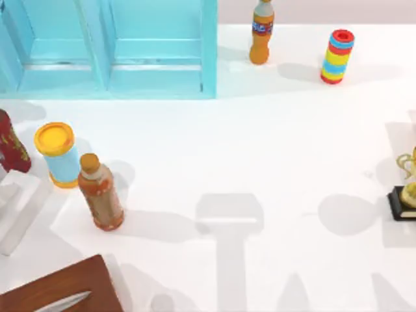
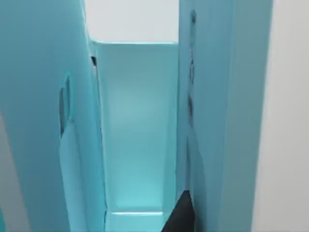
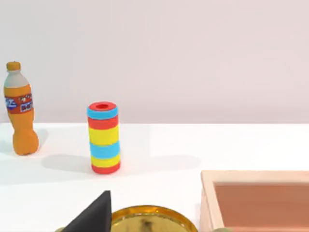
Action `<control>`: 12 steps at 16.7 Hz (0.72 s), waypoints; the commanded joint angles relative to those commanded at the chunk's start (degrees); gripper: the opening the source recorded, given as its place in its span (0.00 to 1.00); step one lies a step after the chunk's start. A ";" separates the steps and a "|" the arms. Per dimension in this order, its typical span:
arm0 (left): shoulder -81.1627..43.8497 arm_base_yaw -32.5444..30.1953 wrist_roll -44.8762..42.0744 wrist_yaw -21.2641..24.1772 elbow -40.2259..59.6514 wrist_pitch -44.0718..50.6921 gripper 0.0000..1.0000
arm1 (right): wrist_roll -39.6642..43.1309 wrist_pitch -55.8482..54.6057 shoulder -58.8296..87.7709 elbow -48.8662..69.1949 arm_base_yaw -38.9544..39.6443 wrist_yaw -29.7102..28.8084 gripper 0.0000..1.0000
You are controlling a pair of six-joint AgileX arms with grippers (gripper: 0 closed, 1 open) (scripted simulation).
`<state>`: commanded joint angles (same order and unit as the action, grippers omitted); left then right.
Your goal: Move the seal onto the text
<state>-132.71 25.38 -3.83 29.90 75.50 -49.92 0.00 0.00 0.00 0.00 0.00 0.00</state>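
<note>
White worktop [image 1: 260,149], top view: light-blue shelf unit [image 1: 117,52] fills the upper left of the frame. An orange soda bottle [image 1: 261,32] stands just right of it at the top edge. A striped cylinder [image 1: 337,56] in red, yellow and blue bands stands further right, apart from the bottle. At the left edge mid-frame is a dark red bottle [image 1: 10,143], partly cut off. Next to it is a blue can with a yellow lid [image 1: 58,155], and beside that a brown bottle with an orange cap [image 1: 101,193]. The can and brown bottle are close, contact unclear. A white block [image 1: 16,201] sits at the left edge below the red bottle. A brown wooden board [image 1: 65,289] with a pale blade [image 1: 62,302] on it is in the lower left corner. A gold trophy on a black base [image 1: 406,188] is at the right edge, cut off. The left wrist view looks into a shelf compartment [image 2: 137,125], with a dark sliver of the left hand [image 2: 181,218] in front of it. The right wrist view shows a dark wedge of the right hand [image 3: 94,215] above a gold rim [image 3: 149,217]. A pale wooden box [image 3: 256,193] is beside the rim, and the soda bottle and striped cylinder stand beyond. Open or closed: cannot tell for either hand. Position of the seal and the text: cannot tell.
</note>
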 joint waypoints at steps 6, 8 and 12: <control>25.38 7.03 -0.68 6.57 -10.37 12.57 0.00 | 0.00 0.00 0.00 0.00 0.00 0.00 1.00; 35.12 9.70 -1.36 8.73 -14.44 17.43 0.00 | 0.00 0.00 0.00 0.00 0.00 0.00 1.00; 47.76 13.87 -2.58 12.34 -21.40 25.66 0.00 | 0.00 0.00 0.00 0.00 0.00 0.00 1.00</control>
<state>-84.95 39.25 -6.41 42.23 54.10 -24.27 0.00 0.00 0.00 0.00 0.00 0.00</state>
